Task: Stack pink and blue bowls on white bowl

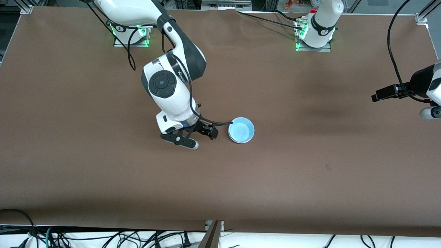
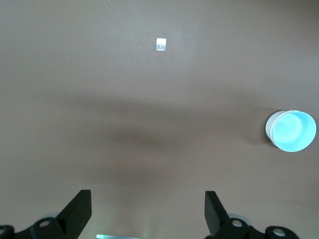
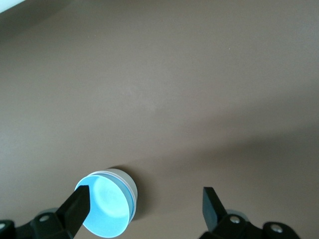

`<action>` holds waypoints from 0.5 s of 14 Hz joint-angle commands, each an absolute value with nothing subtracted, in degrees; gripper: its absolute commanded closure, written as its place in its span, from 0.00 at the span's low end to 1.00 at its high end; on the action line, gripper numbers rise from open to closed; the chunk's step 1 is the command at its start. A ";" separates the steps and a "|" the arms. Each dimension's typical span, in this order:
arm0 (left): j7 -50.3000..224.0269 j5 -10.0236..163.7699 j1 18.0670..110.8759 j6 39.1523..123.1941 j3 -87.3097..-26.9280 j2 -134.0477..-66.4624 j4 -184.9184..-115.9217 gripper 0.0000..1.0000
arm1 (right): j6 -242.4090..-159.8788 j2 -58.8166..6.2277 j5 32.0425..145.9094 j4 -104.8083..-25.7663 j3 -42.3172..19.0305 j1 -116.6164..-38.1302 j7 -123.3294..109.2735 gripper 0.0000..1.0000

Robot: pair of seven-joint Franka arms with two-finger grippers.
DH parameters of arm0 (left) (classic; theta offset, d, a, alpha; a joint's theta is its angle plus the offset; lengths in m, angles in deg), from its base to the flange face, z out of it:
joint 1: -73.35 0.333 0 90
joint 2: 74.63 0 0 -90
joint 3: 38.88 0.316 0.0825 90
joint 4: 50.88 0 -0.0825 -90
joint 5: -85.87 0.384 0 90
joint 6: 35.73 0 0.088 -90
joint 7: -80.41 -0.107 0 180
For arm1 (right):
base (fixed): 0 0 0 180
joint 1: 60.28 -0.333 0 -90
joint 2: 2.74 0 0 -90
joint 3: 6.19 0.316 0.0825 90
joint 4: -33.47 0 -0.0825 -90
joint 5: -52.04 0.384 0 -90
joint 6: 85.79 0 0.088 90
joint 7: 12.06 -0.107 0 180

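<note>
We see the blue bowl (image 1: pixel 241 130) sitting nested in the white bowl (image 2: pixel 269 127) near the table's (image 1: pixel 310 165) middle; only a white wall and rim show beneath it. The pink bowl we cannot make out. The right gripper (image 1: pixel 203 137) hangs beside the stack, fingers spread and holding nothing. The left gripper (image 2: pixel 148 211), fingers spread, waits over the left arm's end, partly cut off. We cannot read the arm's lettering.

a: any lettering you can read?

b: only a small white brand mark on the dark band of the right arm (image 1: pixel 181 74), at about two o'clock from its round black joint cap (image 1: pixel 161 83). too small to spell out.

a: the pale sticker on the table (image 2: pixel 160 44)?

b: no legible print on it.
</note>
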State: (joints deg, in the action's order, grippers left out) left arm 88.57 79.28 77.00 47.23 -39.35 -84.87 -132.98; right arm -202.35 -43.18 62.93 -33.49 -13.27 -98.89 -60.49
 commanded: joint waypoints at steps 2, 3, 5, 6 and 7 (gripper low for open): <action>87.53 81.28 76.69 46.19 -39.76 -85.53 -130.16 0.00 | -197.60 -40.19 63.03 -35.43 -14.46 -98.69 -58.03 0.00; 87.53 82.25 76.34 46.19 -39.76 -85.62 -130.07 0.00 | -197.67 -40.10 63.03 -36.13 -14.37 -98.68 -58.03 0.00; 87.53 82.53 75.98 46.19 -39.76 -85.53 -130.07 0.00 | -198.11 -40.27 63.12 -36.23 -14.19 -98.86 -58.73 0.00; 87.53 82.53 75.90 46.19 -39.76 -85.53 -130.07 0.00 | -198.11 -40.27 63.03 -36.23 -14.11 -98.95 -58.90 0.00; 87.53 82.44 75.89 46.19 -39.76 -85.62 -130.07 0.00 | -198.02 -40.27 63.03 -36.23 -14.19 -98.95 -58.38 0.00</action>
State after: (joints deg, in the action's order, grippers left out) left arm 88.55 81.30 76.27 47.22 -39.80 -84.87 -131.76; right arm -198.33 -42.05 62.93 -34.12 -14.25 -98.72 -59.01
